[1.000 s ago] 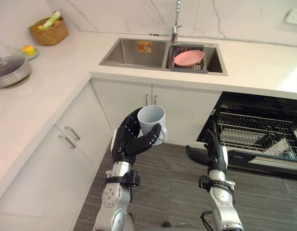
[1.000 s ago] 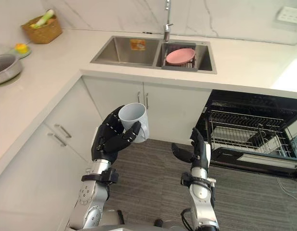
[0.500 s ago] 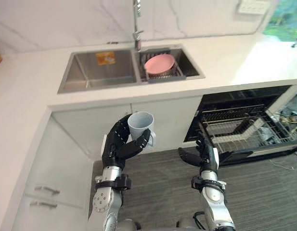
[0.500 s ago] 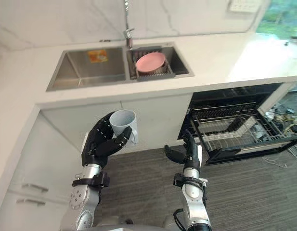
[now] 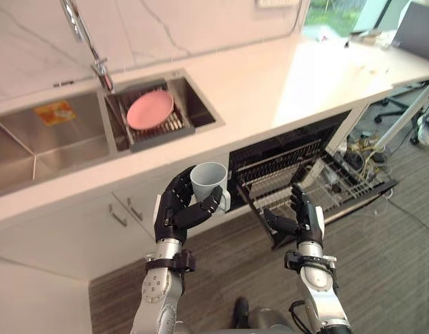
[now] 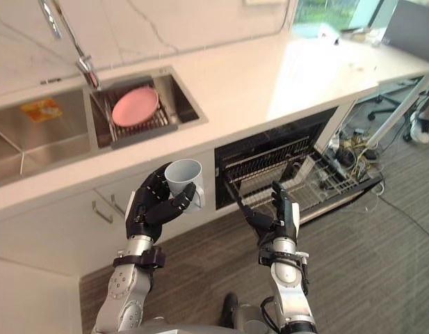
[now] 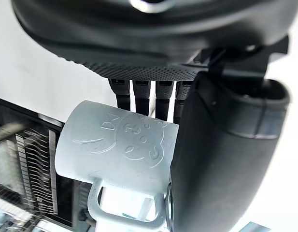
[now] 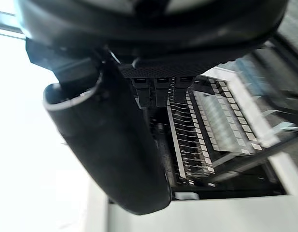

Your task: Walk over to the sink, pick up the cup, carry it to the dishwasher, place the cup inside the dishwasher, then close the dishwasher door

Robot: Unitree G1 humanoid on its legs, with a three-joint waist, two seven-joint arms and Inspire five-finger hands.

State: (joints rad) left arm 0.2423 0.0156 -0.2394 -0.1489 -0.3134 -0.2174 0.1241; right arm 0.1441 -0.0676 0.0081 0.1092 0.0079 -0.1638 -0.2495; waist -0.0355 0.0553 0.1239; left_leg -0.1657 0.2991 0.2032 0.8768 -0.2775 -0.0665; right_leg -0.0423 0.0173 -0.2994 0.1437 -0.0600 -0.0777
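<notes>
Kitchen: white tabletop [image 5: 270,76] along a marble wall, grey wood floor [image 5: 381,264] below.
Left hand [image 5: 174,212]: fingers and thumb are curled round the cup, holding it up in front of the robot.
Cup [image 5: 208,182]: pale and upright, mouth up, handle toward 4 o'clock. It is in the left hand, not in the dishwasher yet.
Right hand [image 5: 299,221]: at 3 o'clock of the cup, fingers straight, thumb out, holding nothing.
Dishwasher [image 5: 284,149]: open, at 2 o'clock of the cup, with its wire rack [image 5: 343,177] pulled out.
Sink [image 5: 47,139]: at 10 o'clock, with a pink plate [image 5: 149,109] in its right bowl by the tap [image 5: 85,42].
What changed: the whole picture swung. A second ago the sink was at 12 o'clock; now the dishwasher sits near the middle. The things did not move; the robot turned. Its hold on the cup looks the same.
What it means: the pick-up is done and the carry is nearly done. Next, I think, comes stepping closer and setting the cup in the rack.
Left wrist view: shows a little raised animal face on the cup's side, which the eye views do not.
Right wrist view: shows the rack wires close up, past the straight fingers.
</notes>
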